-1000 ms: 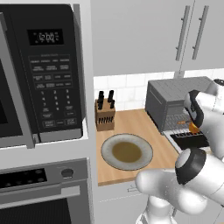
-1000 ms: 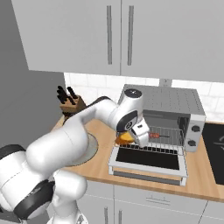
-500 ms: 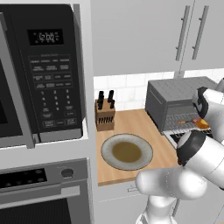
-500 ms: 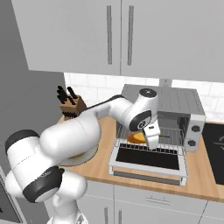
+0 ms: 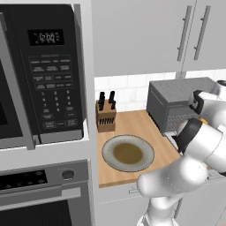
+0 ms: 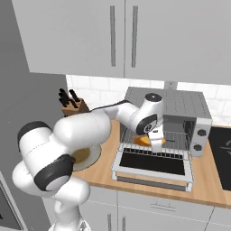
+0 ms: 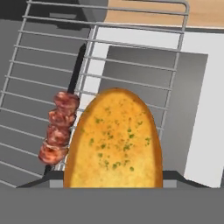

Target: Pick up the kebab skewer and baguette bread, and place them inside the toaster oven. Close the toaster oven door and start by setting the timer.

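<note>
Reaching into the open toaster oven (image 6: 180, 108) at centre right of the right base view, the hand (image 6: 155, 143) sits low over the wire rack (image 6: 180, 135) with the baguette bread (image 6: 145, 140) showing as an orange sliver just to its left. In the hand view the loaf (image 7: 114, 140) fills the lower middle of the frame, rising from between the fingers, so the hand is pinching the baguette bread, its jaws held wide by the loaf. Right beside it, to the left in that frame, the kebab skewer (image 7: 57, 129) lies on the rack bars (image 7: 39, 87), four reddish meat chunks strung on a dark stick that runs up toward the top of the frame. Whether loaf and skewer touch, I cannot tell; they look just apart.

The toaster oven door (image 6: 152, 164) hangs dropped open, flat, in the lower middle of the right base view, its dark glass facing up. In the left base view the oven's grey box (image 5: 176, 103) stands at the right edge, partly hidden by the arm. The round plate (image 5: 128, 153) rests on the wooden tabletop (image 5: 132, 123) at lower centre, with a knife block (image 5: 106, 115) above it against the tiled wall, and a black microwave (image 5: 42, 75) takes up the left side.
</note>
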Available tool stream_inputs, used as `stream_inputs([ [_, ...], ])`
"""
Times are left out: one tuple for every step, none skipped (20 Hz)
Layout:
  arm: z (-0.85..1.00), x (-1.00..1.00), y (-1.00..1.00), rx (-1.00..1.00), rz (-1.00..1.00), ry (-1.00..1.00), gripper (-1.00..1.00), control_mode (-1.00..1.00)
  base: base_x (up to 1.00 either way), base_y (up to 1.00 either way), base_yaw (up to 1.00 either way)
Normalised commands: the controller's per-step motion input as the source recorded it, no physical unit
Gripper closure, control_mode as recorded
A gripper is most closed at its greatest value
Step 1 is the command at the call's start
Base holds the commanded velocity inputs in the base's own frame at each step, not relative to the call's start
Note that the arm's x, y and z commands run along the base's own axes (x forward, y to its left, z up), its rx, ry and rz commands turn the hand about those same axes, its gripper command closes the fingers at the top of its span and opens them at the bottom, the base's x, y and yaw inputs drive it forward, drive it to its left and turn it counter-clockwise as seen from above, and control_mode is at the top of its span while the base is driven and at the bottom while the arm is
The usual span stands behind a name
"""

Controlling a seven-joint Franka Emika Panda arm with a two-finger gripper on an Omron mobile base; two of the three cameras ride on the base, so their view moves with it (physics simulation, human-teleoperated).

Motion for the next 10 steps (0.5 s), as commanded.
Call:
stream_inputs([
  [0.00,0.36,0.00,0.00,-0.07,0.00,1.00,-1.00,0.00,0.00,0.00],
  [0.00,0.19,-0.04,0.00,-0.02,0.00,1.00,-1.00,0.00,0.00,0.00],
  [0.00,0.14,0.00,0.00,-0.01,0.00,1.00,-1.00,0.00,0.00,0.00],
  [0.00,0.14,0.00,0.00,-0.01,0.00,1.00,-1.00,0.00,0.00,0.00],
  [-0.01,0.14,0.00,0.00,-0.01,0.00,1.00,-1.00,0.00,0.00,0.00],
  [-0.01,0.23,0.00,0.00,-0.01,0.00,1.00,-1.00,0.00,0.00,0.00],
  [-0.06,0.19,0.00,0.00,-0.01,0.00,1.00,-1.00,0.00,0.00,0.00],
  [-0.12,0.16,0.00,0.00,-0.02,0.00,1.00,-1.00,0.00,0.00,0.00],
  [-0.19,0.11,0.00,0.00,-0.02,0.00,1.00,-1.00,0.00,0.00,0.00],
  [-0.25,0.09,0.00,0.00,-0.02,0.00,1.00,-1.00,0.00,0.00,0.00],
])
